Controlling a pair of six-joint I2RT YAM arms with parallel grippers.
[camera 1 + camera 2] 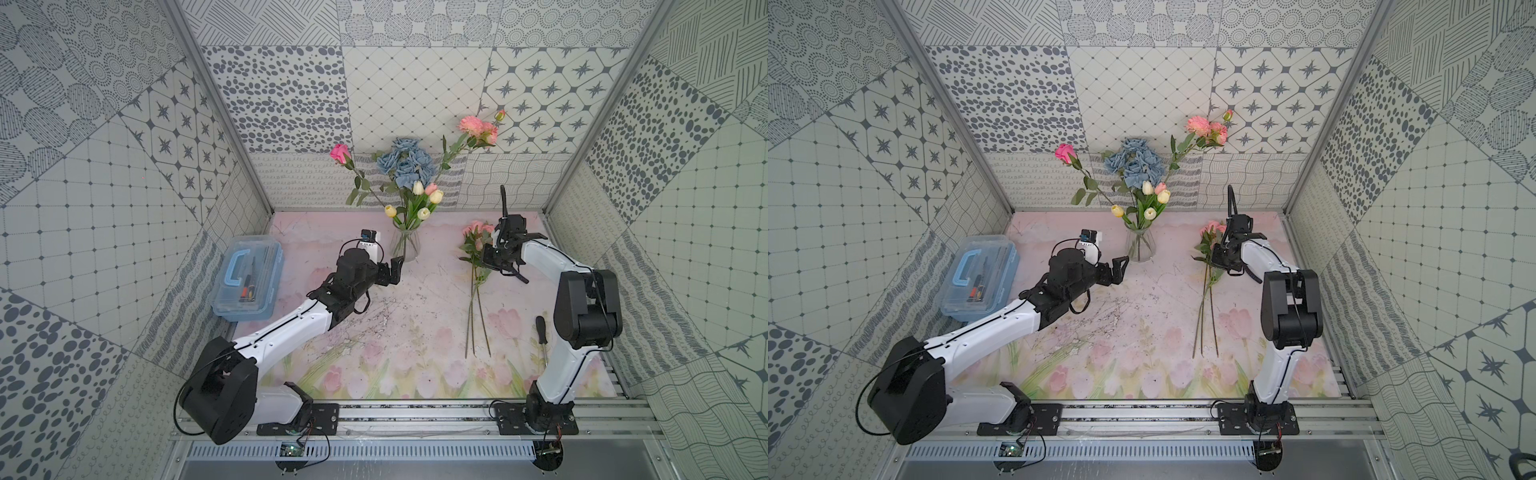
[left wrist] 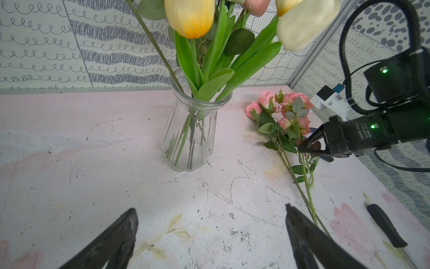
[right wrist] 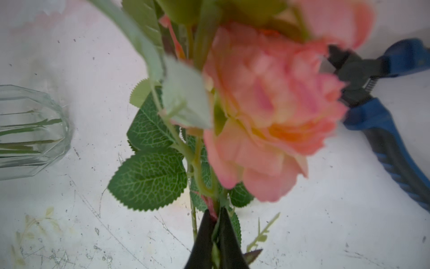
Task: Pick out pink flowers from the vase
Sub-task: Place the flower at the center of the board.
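The vase stands far on the table, near its middle, a bunch in it. The left gripper is just left of the vase, slightly nearer. The box sits at the table's left edge. Right of the vase lie loose flowers, heads far, stem ends near, with the right gripper at their stems. Pliers lie beside the heads. A screwdriver lies near right.
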